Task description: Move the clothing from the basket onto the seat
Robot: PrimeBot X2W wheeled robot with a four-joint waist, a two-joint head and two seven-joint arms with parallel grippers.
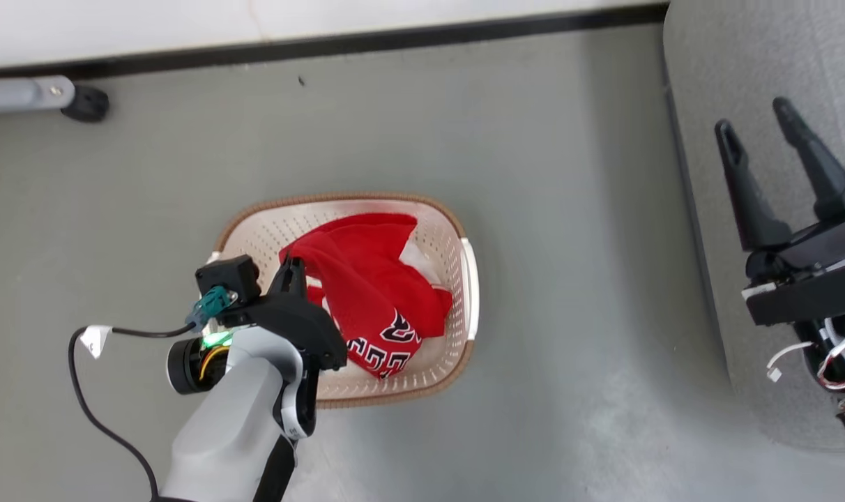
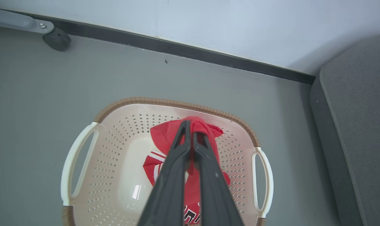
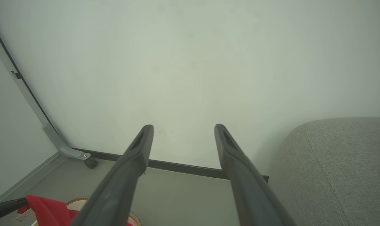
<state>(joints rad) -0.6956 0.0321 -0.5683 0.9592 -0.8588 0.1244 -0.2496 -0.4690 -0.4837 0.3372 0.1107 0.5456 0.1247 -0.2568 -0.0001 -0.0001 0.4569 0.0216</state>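
Head camera, looking down at a grey floor. A cream-white perforated oval plastic laundry basket with a brown woven-look rim sits on the floor in the middle. Inside it lies the clothing, a crumpled red sports jersey with white trim and black-and-white lettering.

The left gripper reaches into the basket from the robot's side. Its 2 long dark fingers are pressed together, pinching a fold of the red fabric at their tips. From the left wrist camera, the pinched fold sits at the far end of the fingers, level with the far wall of the basket. The rest of the jersey drapes back beneath them toward the robot, lettered end nearest. Most of the fabric hangs or lies within the basket walls; the right wrist camera shows a raised red fold above the rim.

The large light-grey fabric sofa seat with rounded edges lies to the robot's right of the basket, well apart from it, with bare floor between. The right gripper hovers over that seat, fingers spread wide and holding nothing.

The coming move likely turns on this: the held jersey must rise clear of the rim, then travel rightward across the floor gap to the seat.
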